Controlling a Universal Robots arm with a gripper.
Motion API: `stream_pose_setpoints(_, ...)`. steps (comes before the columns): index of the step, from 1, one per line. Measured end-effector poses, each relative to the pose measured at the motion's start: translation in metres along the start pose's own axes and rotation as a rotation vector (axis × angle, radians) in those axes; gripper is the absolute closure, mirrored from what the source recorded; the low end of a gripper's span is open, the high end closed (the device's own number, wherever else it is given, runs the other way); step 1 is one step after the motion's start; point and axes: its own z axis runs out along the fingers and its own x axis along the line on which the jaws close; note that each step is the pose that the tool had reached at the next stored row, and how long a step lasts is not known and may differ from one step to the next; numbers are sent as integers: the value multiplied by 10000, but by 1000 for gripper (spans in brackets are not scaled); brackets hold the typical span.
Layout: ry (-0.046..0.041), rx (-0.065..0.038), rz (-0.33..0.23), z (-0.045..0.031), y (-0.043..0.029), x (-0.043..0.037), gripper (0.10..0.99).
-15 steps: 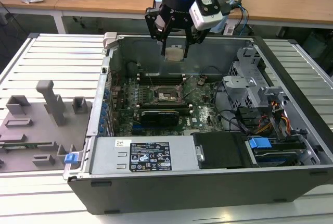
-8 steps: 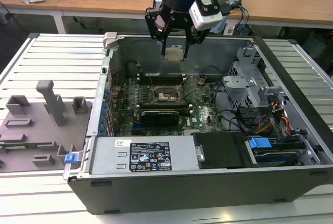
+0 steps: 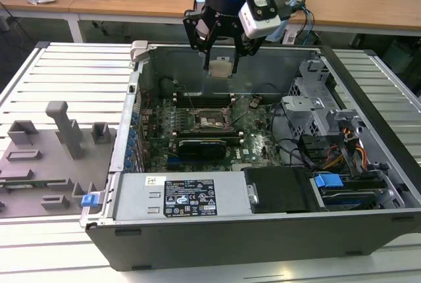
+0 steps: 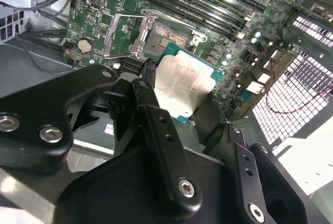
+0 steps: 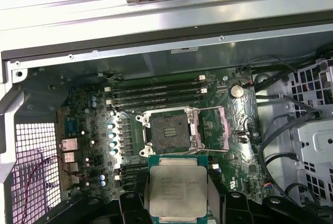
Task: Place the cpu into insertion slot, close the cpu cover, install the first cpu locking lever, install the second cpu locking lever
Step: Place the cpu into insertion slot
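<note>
- Exterior view: the gripper hangs over the open computer case. Its jaws are set wide on two opposite edges of the cpu. The chip is carried flat, judged so that it meets the board level. It is in the air, well above the insertion slot, and not seated. A grey fixture tray lies outside the case, at the exterior view's left.
- Second wrist view: the cpu sits between the black fingers, metal top up. The cpu cover stands swung open just beside the insertion slot, leaving the pin field free to receive the chip.
- First wrist view: the cpu appears short of the insertion slot, not over it. The cpu cover is folded aside.
</note>
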Motion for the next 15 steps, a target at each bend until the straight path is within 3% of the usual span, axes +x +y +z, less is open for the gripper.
stream_pose_setpoints(15, -23, -6, 253, 5, 0, 0, 549)
